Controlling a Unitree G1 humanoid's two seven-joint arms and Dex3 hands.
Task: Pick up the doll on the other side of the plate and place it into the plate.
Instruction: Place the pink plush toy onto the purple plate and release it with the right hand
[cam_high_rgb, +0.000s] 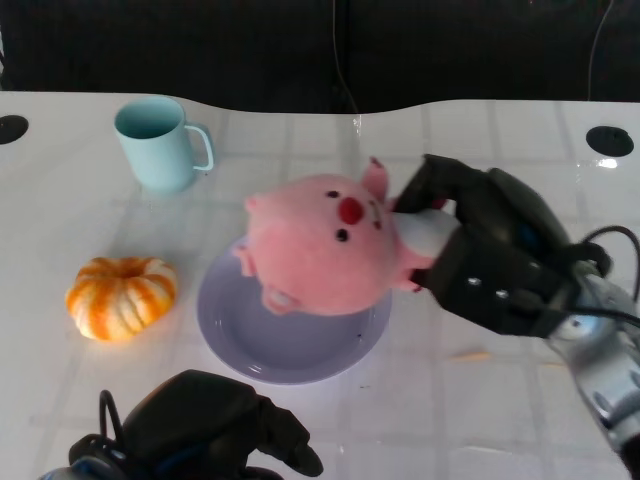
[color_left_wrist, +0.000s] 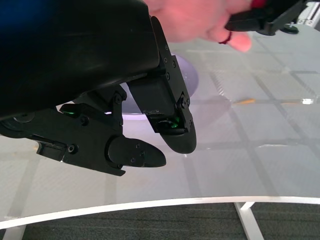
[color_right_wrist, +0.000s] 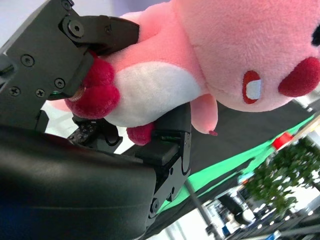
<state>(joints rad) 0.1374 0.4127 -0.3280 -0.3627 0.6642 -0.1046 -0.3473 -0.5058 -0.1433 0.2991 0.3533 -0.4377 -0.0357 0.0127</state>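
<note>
Right hand (cam_high_rgb: 490, 255), black and hard-shelled, clamped around the white belly of the pink plush pig doll (cam_high_rgb: 325, 245); fingers (color_right_wrist: 107, 32) pressed into the soft pile on both sides of the body, red feet bunched against the palm. Doll held tilted above the far-right part of the lavender plate (cam_high_rgb: 260, 350), head hanging over the plate's middle, not resting in it. Plate round, smooth and glossy, shallow-rimmed, its near and left rim uncovered. Left hand (cam_high_rgb: 215, 425) low at the near edge of the surface (cam_high_rgb: 450, 400), fingers (color_left_wrist: 172, 130) apart and holding nothing, just short of the plate's near rim. Ribbed orange pumpkin (cam_high_rgb: 120, 297) left of the plate, a bare strip between them. Pale teal mug (cam_high_rgb: 158, 143), smooth, handle turned right, far back left, well apart from the plate. Glossy white tiled surface open to the right and near right of the plate; far edge curved against a dark backdrop.
</note>
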